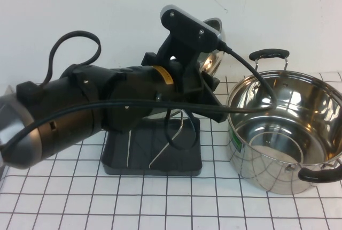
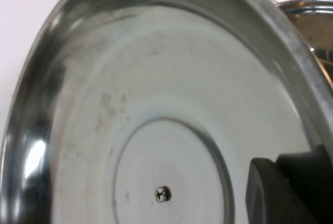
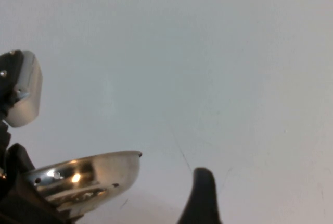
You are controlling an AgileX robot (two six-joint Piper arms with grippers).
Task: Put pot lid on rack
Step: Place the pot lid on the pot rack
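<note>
The left gripper (image 1: 206, 83) fingers clench the pot lid (image 1: 212, 53) above the rack (image 1: 152, 152); right gripper (image 3: 200, 198) (fingers' state unclear).

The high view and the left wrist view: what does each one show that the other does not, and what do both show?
Only the high view shows the rack on the checked table, and the left arm reaching over it, its claw at the lid. Only the left wrist view shows the pot lid from its underside, with the centre screw. Both show the lid and the pot. The right claw appears in neither view.
</note>
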